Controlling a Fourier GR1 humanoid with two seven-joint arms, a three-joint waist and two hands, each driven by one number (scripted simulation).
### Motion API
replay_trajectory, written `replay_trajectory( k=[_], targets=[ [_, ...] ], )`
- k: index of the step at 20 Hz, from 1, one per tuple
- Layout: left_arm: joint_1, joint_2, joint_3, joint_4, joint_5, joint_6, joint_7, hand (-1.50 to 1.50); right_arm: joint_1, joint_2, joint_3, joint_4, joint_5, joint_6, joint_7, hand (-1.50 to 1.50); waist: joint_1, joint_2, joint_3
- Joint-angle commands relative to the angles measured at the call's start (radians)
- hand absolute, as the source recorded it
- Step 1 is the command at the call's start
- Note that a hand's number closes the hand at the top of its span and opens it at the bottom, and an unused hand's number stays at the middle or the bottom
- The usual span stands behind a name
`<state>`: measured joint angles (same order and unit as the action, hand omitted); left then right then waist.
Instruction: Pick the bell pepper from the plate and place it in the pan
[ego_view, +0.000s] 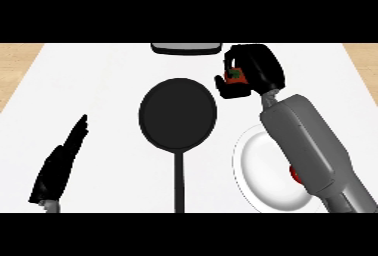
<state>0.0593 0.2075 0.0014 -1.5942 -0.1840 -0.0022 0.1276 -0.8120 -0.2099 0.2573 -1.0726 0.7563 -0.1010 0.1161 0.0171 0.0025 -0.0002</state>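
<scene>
Beyond pan (178, 114) rim, right side: my right hand (258, 67) curled round red bell pepper (235, 76), off white plate (262, 165). Left hand (63, 165) at lower left, fingers straight, holding nothing.

You get one view only, from the robot's head, looking steeply down at the counter (103, 75). It sits close: the pan (178, 112) fills the middle, its handle running off the lower edge. The right forearm (310, 145) shows from the lower edge, right of the pan; the left hand (59, 170), left of it.
</scene>
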Motion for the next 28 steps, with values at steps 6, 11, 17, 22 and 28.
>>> replay_trajectory(
  k=[6, 11, 17, 22, 28],
  targets=[
    [-0.003, -0.003, -0.009, -0.013, -0.014, -0.011, 0.01, 0.0, -0.245, 0.205, -0.046, 0.378, -0.065, -0.062, 0.006, 1.5, 0.034, 0.01, 0.0],
    [-0.013, -0.031, -0.052, -0.018, -0.037, -0.009, -0.005, 0.0, -0.313, 0.209, 0.061, 0.539, -0.184, -0.131, 0.016, 1.5, 0.074, 0.017, 0.0],
    [-0.075, 0.004, -0.009, 0.032, 0.013, -0.061, -0.019, 0.0, -0.301, 0.21, 0.173, 0.677, -0.183, -0.123, -0.05, 1.5, 0.114, 0.032, -0.001],
    [-0.106, -0.025, -0.059, 0.021, -0.024, -0.048, 0.005, 0.0, -0.226, 0.21, 0.057, 0.692, -0.413, -0.016, -0.017, -1.5, 0.146, 0.043, 0.002],
    [-0.128, -0.023, -0.057, 0.022, -0.019, -0.06, 0.021, 0.0, -0.203, 0.21, 0.005, 0.663, -0.596, -0.056, -0.102, -1.5, 0.152, 0.04, 0.004]
  ],
)
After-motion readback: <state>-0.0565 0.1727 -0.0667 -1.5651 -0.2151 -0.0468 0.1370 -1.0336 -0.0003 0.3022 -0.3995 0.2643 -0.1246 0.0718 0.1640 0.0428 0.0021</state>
